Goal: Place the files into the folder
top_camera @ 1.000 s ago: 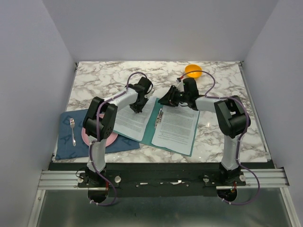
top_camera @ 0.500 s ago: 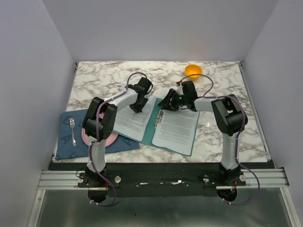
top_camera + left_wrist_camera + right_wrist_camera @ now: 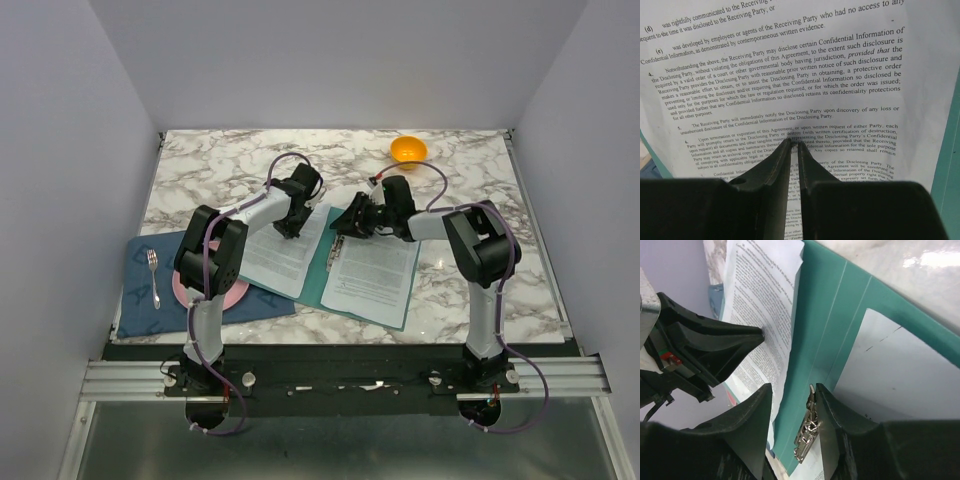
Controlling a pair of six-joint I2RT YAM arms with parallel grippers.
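L fingers (image 3: 771,169) touch sheet (image 3: 790,75): "Confidential Information" txt.

The right gripper (image 3: 337,226) has come down to straddle the metal clip (image 3: 807,432) of the folder (image 3: 816,330).

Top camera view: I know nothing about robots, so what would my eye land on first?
An open teal folder lies in the middle, holding a left sheet and a right sheet of dense print. Both arms lean over it, the left jaws shut with tips on the left sheet, the right jaws open at the metal clip. An orange bowl glows at the far edge.
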